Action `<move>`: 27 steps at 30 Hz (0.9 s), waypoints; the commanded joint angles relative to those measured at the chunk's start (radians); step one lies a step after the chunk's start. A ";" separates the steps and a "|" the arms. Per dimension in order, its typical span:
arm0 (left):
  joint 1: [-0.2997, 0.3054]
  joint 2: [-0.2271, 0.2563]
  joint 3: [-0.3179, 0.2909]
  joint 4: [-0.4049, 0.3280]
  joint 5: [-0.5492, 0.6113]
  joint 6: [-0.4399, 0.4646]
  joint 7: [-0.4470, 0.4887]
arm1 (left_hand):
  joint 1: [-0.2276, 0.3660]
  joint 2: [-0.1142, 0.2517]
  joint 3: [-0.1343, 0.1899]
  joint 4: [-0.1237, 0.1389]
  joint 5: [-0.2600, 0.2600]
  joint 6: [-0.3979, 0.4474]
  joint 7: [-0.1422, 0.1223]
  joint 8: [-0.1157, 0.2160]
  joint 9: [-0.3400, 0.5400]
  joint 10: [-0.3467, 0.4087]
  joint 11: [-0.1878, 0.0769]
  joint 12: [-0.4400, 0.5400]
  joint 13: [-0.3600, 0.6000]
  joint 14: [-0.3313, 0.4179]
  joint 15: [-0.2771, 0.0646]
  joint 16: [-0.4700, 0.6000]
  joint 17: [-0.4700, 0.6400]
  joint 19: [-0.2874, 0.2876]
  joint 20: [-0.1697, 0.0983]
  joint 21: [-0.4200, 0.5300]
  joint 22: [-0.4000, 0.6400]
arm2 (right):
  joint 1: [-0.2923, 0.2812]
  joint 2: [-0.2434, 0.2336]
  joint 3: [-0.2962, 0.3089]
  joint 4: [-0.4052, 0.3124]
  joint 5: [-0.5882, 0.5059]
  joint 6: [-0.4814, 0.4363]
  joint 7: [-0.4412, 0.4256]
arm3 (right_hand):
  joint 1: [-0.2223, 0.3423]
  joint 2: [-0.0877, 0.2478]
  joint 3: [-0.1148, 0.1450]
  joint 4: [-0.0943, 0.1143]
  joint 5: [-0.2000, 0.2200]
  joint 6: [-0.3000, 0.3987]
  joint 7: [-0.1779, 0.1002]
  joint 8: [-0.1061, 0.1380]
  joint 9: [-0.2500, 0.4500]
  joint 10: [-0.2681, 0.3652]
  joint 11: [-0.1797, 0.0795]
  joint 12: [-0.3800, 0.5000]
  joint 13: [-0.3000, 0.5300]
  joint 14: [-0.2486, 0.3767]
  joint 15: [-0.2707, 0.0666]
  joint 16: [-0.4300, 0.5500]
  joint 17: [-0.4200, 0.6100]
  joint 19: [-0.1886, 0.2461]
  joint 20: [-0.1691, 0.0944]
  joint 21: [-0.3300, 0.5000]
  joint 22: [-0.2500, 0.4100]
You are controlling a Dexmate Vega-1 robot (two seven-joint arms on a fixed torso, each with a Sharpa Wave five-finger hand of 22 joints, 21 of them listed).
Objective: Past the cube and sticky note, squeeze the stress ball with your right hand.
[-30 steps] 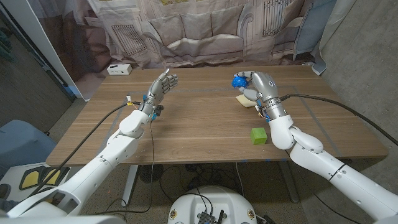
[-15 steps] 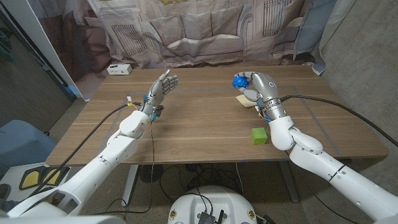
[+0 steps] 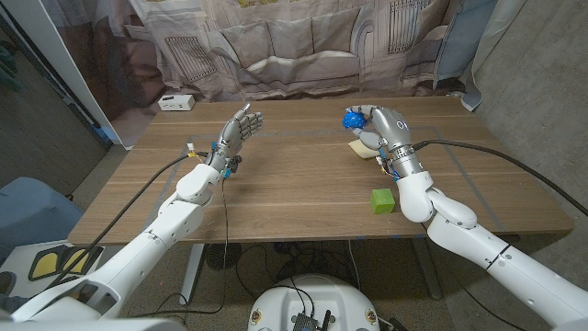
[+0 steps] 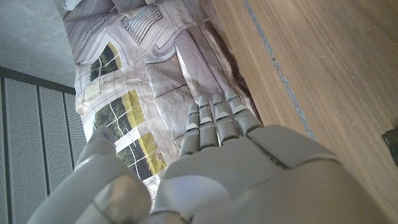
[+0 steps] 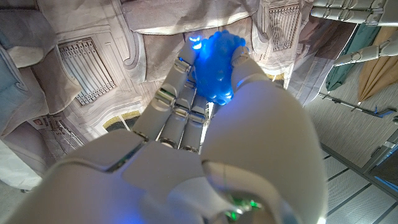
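My right hand is raised over the far right part of the table and grips a blue stress ball. In the right wrist view the ball sits pinched between the thumb and the fingers. A yellow sticky note lies on the table just below that hand. A green cube stands nearer to me, beside my right forearm. My left hand is held up over the left middle of the table, fingers apart and holding nothing; its palm shows in the left wrist view.
A small white box sits at the table's far left corner. A curtain printed with a sofa hangs behind the table. Cables run along both arms.
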 commanded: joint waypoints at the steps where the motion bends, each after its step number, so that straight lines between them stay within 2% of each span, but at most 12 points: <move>1: -0.005 -0.003 -0.003 0.007 -0.001 -0.005 0.003 | 0.003 0.012 0.000 -0.004 -0.003 0.007 0.000 -0.001 0.004 0.007 0.002 -0.004 0.004 0.010 -0.003 0.000 0.003 0.008 0.005 0.001 0.001 | 0.006 -0.004 -0.008 -0.002 -0.017 -0.015 0.002 | -0.001 0.015 -0.010 0.002 0.002 -0.008 0.001 -0.004 0.001 -0.009 0.004 -0.006 0.003 0.030 -0.091 -0.008 0.000 -0.013 0.001 -0.005 0.002; 12: -0.011 -0.005 0.002 -0.032 0.026 0.021 0.047 | 0.003 0.013 0.000 -0.004 -0.003 0.008 0.000 -0.001 0.004 0.009 0.002 -0.003 0.004 0.012 -0.004 0.000 0.003 0.009 0.005 0.001 0.001 | 0.019 -0.031 0.007 0.014 0.010 0.024 0.013 | -0.023 0.002 -0.024 0.003 -0.002 -0.028 0.003 -0.012 -0.002 -0.026 0.004 -0.011 0.003 0.006 -0.079 -0.020 0.002 -0.029 0.003 -0.012 0.000; 16: -0.013 -0.004 0.008 -0.037 0.035 0.027 0.049 | 0.003 0.013 0.000 -0.004 -0.003 0.008 0.000 0.000 0.004 0.010 0.002 -0.003 0.004 0.012 -0.005 0.000 0.003 0.009 0.005 0.001 0.001 | 0.021 -0.051 0.012 0.009 0.024 0.030 0.053 | -0.041 -0.009 -0.035 0.003 -0.004 -0.050 0.005 -0.018 -0.003 -0.046 0.011 -0.017 0.003 -0.025 -0.077 -0.035 0.003 -0.057 0.007 -0.024 -0.002; 18: -0.017 -0.007 0.010 -0.031 0.033 0.027 0.045 | 0.003 0.014 0.000 -0.005 -0.003 0.009 0.000 0.000 0.004 0.010 -0.005 -0.003 0.004 0.012 -0.004 0.000 0.003 0.009 0.005 0.001 0.001 | 0.019 -0.050 0.013 0.009 0.022 0.024 0.054 | -0.049 -0.014 -0.041 0.003 -0.005 -0.063 0.006 -0.021 -0.003 -0.061 0.004 -0.021 0.003 -0.040 -0.073 -0.039 0.006 -0.070 0.011 -0.030 -0.002; 27: -0.011 -0.019 0.009 -0.032 0.040 0.021 0.070 | 0.003 0.014 0.000 -0.005 -0.003 0.009 0.000 0.000 0.004 0.009 0.000 -0.003 0.004 0.012 -0.004 0.000 0.003 0.009 0.005 0.001 0.001 | 0.022 -0.064 0.020 0.016 0.016 0.032 0.055 | -0.070 -0.019 -0.054 0.006 -0.008 -0.081 0.007 -0.023 -0.004 -0.079 0.005 -0.022 0.003 -0.071 -0.067 -0.047 0.014 -0.088 0.012 -0.041 -0.003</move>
